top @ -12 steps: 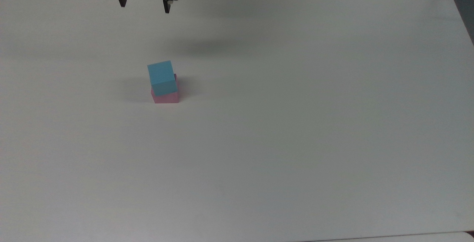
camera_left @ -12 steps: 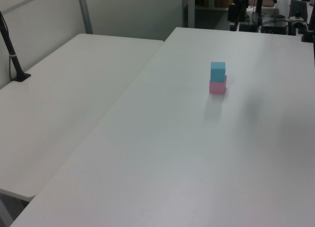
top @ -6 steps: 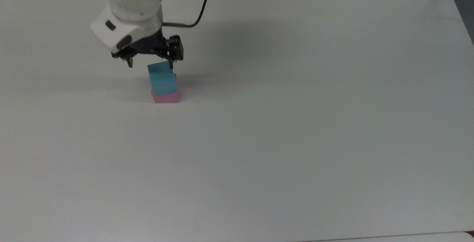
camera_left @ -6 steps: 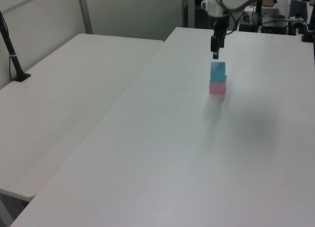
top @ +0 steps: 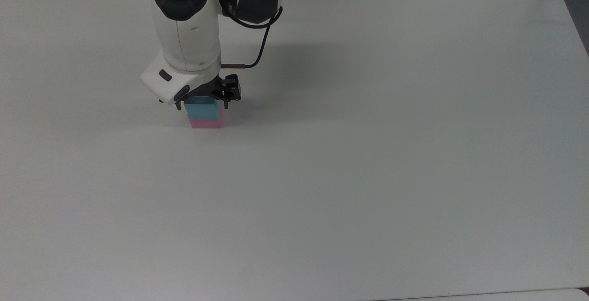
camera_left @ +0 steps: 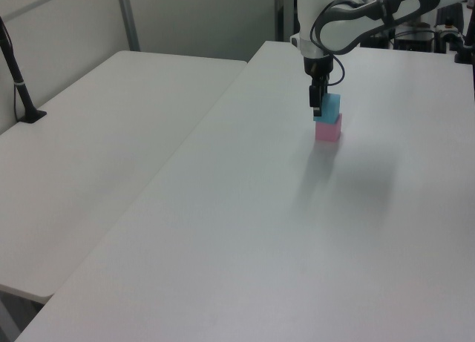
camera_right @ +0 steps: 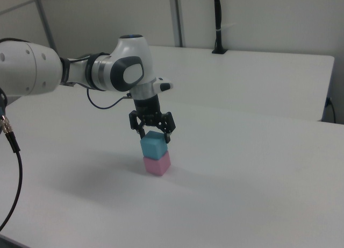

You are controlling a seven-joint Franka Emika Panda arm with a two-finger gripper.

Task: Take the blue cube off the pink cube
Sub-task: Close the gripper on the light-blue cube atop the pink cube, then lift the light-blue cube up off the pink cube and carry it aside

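On the smooth white tabletop point(camera_right: 258, 205), the matte pink cube point(camera_right: 156, 164) is topped by the matte blue cube point(camera_right: 153, 145). The blue cube is straddled by the black claw point(camera_right: 154, 136), spread wide, nothing gripped.

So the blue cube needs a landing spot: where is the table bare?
Bare table stretches everywhere toward the top view's right and bottom of the pink cube. Crowded only at the stack, where the claw straddles the blue cube.
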